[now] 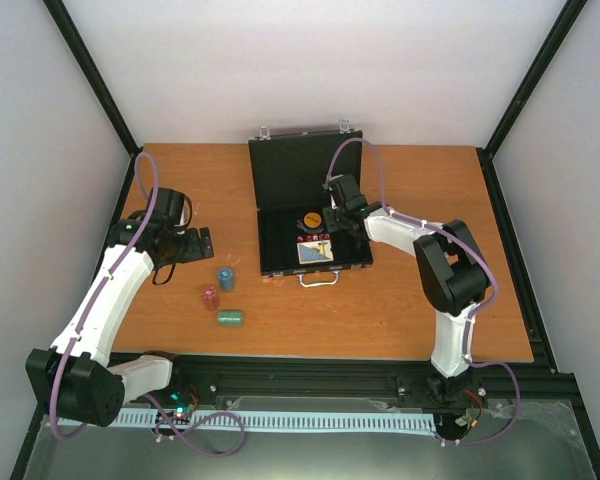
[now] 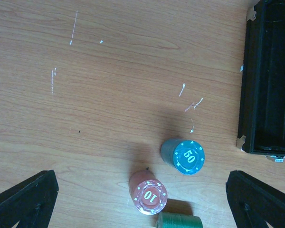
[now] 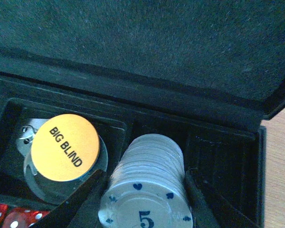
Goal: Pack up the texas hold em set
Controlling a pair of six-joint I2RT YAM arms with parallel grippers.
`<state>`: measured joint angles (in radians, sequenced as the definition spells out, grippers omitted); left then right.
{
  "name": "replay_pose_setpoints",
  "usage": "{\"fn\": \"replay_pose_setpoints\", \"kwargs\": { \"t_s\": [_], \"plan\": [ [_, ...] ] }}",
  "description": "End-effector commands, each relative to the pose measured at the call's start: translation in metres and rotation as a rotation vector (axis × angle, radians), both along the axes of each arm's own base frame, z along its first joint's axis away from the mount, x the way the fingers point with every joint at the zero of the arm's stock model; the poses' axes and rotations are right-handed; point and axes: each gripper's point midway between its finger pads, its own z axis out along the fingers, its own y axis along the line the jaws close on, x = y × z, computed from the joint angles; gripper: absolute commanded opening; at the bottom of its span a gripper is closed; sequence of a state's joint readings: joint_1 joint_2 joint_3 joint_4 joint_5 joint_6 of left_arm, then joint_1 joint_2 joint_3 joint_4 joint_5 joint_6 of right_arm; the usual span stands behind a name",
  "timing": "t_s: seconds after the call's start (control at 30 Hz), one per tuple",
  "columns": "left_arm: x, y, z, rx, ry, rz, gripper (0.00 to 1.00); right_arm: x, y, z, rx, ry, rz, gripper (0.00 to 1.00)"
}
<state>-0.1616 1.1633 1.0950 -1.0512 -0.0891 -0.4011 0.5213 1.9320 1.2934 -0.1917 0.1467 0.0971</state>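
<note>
The black briefcase [image 1: 280, 175] lies open at the table's middle, lid up at the back. My right gripper [image 1: 329, 216] is inside it, shut on a white chip stack [image 3: 149, 178] lying on its side over a slot of the tray. Beside it lies the orange disc [image 3: 65, 147] on a clear disc [image 3: 33, 178], with red dice [image 3: 9, 216] below. The card deck [image 1: 317, 251] lies in the case's front. My left gripper [image 1: 196, 243] is open above the table. Below it stand a blue chip stack [image 2: 187, 156] and a red chip stack [image 2: 148, 194], with a green stack [image 2: 179, 221] on its side.
The case's left wall [image 2: 268, 80] is right of the loose chips. In the top view the blue [image 1: 225, 279], red [image 1: 211, 297] and green [image 1: 229, 317] stacks lie left of the case's silver handle [image 1: 318, 279]. Black frame posts edge the wooden table [image 1: 430, 300].
</note>
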Motion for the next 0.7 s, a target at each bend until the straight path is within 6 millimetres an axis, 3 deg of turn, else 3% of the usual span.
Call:
{"fn": "replay_pose_setpoints", "kwargs": {
  "t_s": [0.0,0.17,0.43,0.57,0.6,0.67],
  "plan": [
    [0.008,0.003,0.012,-0.003,-0.038,0.031,1.0,0.01,-0.004,-0.017,0.0,-0.014,-0.032,0.18],
    [0.006,0.003,0.013,-0.008,-0.041,0.035,1.0,0.003,-0.01,-0.032,-0.004,0.02,-0.057,0.31],
    [0.005,0.002,0.012,-0.017,-0.049,0.036,1.0,-0.011,-0.017,-0.011,-0.004,0.023,-0.057,0.38],
    [0.005,0.002,0.013,-0.016,-0.055,0.034,1.0,-0.019,-0.015,0.012,0.025,0.009,-0.029,0.95],
    [0.006,0.002,0.014,-0.017,-0.059,0.032,1.0,-0.02,-0.016,0.017,0.026,0.008,-0.029,1.0],
    [0.007,0.002,0.015,-0.017,-0.065,0.032,1.0,-0.022,-0.017,0.024,0.019,0.016,-0.025,1.0]
  ]
}}
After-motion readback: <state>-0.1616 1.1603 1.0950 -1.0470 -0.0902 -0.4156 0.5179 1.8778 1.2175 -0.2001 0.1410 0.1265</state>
